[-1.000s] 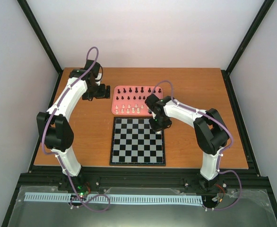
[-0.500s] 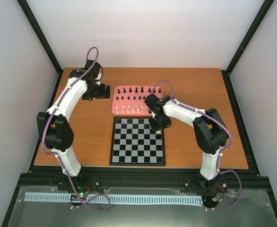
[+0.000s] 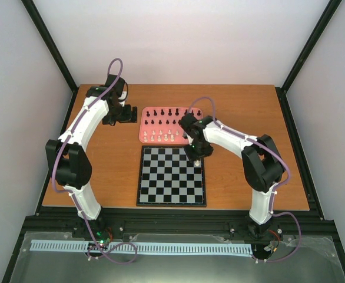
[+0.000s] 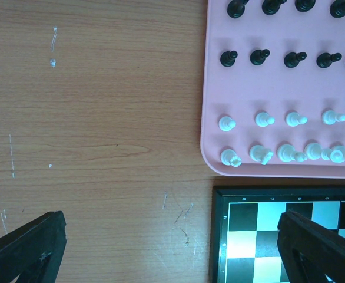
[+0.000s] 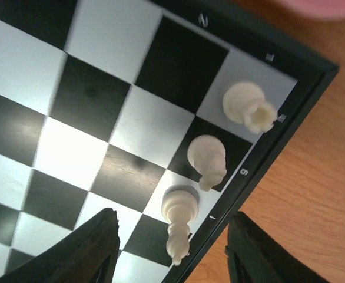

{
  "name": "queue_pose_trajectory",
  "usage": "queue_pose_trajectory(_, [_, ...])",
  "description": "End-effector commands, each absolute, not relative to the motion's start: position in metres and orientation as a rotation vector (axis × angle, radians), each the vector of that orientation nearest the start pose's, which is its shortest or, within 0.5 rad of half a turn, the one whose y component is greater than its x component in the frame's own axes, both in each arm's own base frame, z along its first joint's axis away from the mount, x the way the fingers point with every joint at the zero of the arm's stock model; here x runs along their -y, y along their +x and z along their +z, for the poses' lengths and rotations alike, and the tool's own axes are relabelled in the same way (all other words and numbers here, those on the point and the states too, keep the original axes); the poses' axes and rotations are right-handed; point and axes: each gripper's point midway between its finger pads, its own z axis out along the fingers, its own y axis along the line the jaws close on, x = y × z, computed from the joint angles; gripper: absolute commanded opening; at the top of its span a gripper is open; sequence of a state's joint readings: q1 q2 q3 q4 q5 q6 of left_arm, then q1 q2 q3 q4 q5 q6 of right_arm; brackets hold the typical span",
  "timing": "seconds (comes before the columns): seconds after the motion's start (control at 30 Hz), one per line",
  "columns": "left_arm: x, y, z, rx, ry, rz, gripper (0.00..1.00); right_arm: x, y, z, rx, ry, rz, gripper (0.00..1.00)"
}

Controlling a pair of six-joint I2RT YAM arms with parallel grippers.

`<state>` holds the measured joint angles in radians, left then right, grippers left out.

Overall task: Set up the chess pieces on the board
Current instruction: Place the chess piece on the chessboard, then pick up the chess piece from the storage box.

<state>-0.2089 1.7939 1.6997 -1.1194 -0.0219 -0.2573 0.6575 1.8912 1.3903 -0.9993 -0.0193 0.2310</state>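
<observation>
Desk (image 3: 102,153): your brown wooden desk is carrying everything.
Board (image 3: 172,175): it is lying flat on the desk, and every place below is given relative to it.
Pink tray (image 3: 144,137): it is sitting just beyond the board's far edge, with a thin strip of desk showing between them.
Left end effector (image 4: 172,253): you are keeping it released, fingers spread wide, hovering over bare desk beyond the board's far left corner.
Right end effector (image 5: 175,253): you are holding it released above the board's far right corner, one finger showing on each side of a white piece.
Chess pieces (image 4: 293,118): most are standing on the tray, with black rows farther from the board and cream-white rows nearer.
White trio (image 5: 206,159): three cream-white pieces are standing on the board along its right edge, starting at the far right corner square.
</observation>
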Motion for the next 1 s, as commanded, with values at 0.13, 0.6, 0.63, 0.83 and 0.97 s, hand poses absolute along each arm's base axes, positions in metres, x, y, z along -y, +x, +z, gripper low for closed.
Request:
queue_pose_trajectory(0.13, [0.083,0.412,0.190,-2.750,-0.078,-0.094,1.00,-0.254,0.327,0.152,-2.816,-0.691,0.126,0.60])
queue_pose_trajectory(0.6, [0.083,0.411,0.196,-2.736,-0.080,-0.102,1.00,-0.332,0.404,0.112,-2.767,-0.667,0.298,0.49])
queue_pose_trajectory(0.63, [0.083,0.411,0.195,-2.737,-0.079,-0.101,1.00,-0.333,0.407,0.107,-2.764,-0.672,0.288,0.49])
queue_pose_trajectory(0.83, [0.084,0.412,0.194,-2.740,-0.079,-0.106,1.00,-0.338,0.408,0.088,-2.795,-0.696,0.292,0.47])
queue_pose_trajectory(0.97, [0.084,0.412,0.192,-2.747,-0.080,-0.106,1.00,-0.339,0.409,0.084,-2.795,-0.699,0.292,0.46])
